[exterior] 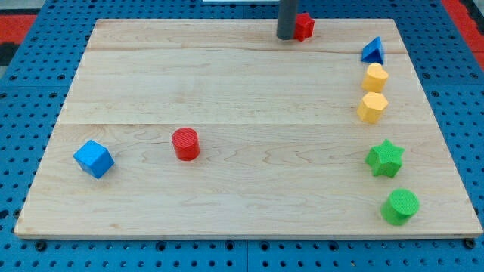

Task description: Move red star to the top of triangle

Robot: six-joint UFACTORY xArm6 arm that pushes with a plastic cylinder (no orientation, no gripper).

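Observation:
The red star lies at the view's top edge of the wooden board, partly hidden behind my rod. My tip rests on the board right against the star's left side. The blue triangle lies at the view's upper right, to the right of the star and a little lower.
Below the triangle, down the right side, lie two yellow blocks, a green star and a green cylinder. A red cylinder and a blue cube lie at the lower left. The board's edge borders blue pegboard.

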